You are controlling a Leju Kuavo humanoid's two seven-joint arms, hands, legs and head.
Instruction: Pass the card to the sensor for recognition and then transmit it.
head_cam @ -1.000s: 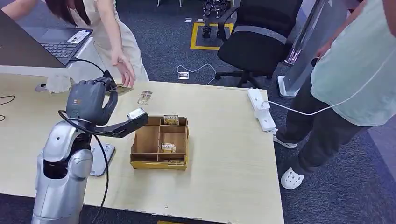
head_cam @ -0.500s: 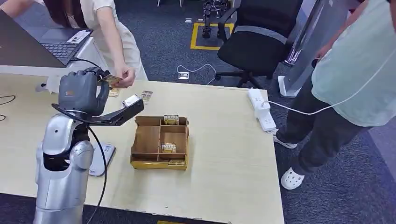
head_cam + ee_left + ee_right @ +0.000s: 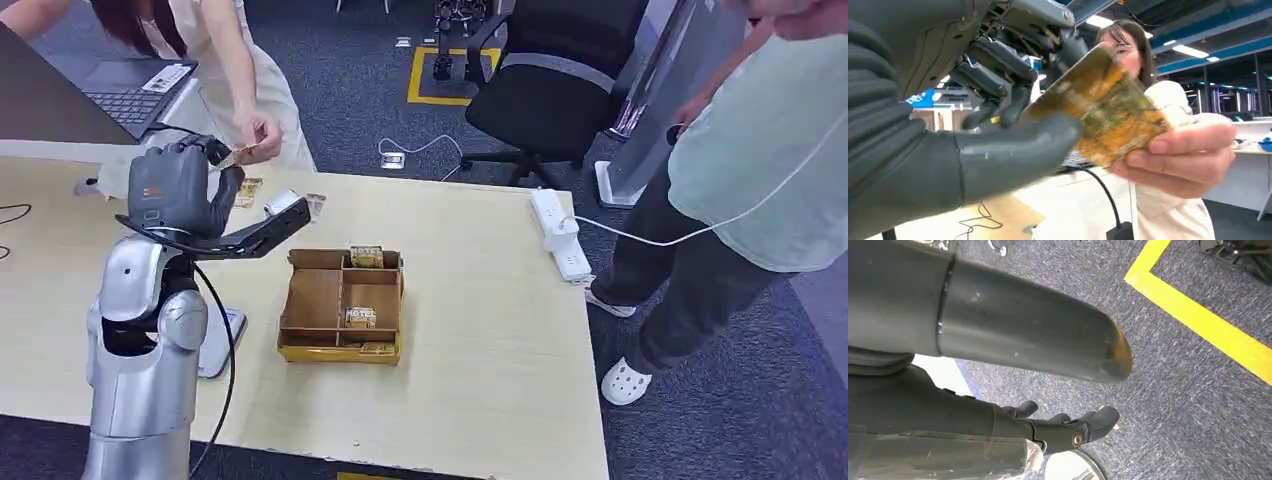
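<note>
Between left hand (image 3: pixel 1013 100) thumb and fingers, card (image 3: pixel 1103 112), person's hand (image 3: pixel 1178 157) gripping

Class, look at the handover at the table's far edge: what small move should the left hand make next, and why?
Probably loosen its hold and let go: the left hand and the person's hand both grip the card, raised above the table, so the handover looks nearly done.
</note>
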